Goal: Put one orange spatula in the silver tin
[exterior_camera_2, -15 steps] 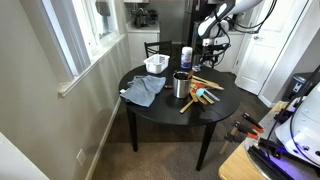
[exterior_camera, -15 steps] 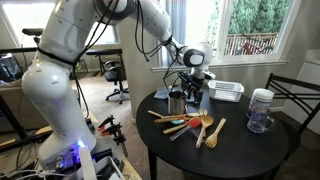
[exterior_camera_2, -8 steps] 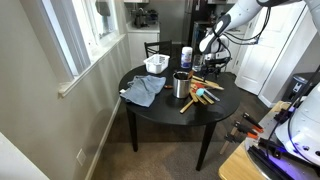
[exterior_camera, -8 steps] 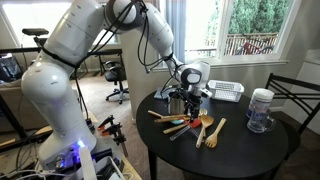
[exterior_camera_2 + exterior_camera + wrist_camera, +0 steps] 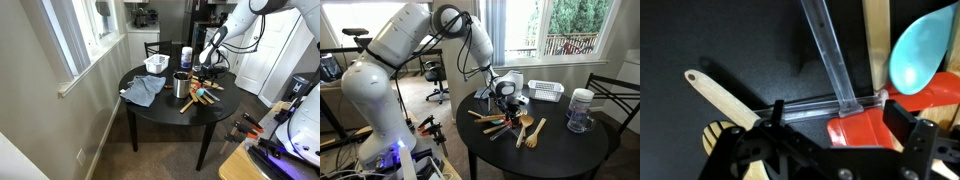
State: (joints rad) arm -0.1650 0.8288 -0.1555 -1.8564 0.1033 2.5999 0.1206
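A round black surface (image 5: 165,112) stands in a bright room with windows, next to a white arm (image 5: 395,40). In an exterior view the silver tin (image 5: 181,84) stands upright near the middle of the surface. It is just left of a loose pile of utensils (image 5: 203,93). A grey-blue cloth (image 5: 145,90) lies further left, and a white basket (image 5: 156,65) sits at the far side. In an exterior view a clear jar (image 5: 580,110) stands well apart from the pile, near the right edge. The arm reaches down over the pile.

In the wrist view the fingers (image 5: 910,130) are spread wide and hold nothing. An orange spatula (image 5: 862,128) lies flat on the surface with its blade between them. Whether the right finger touches the blade cannot be told. A clear handle (image 5: 830,50) runs from the far side down to the blade. A teal spatula (image 5: 925,50) lies at the right and a wooden spoon (image 5: 720,95) at the left. The orange spatula is outside the tin.
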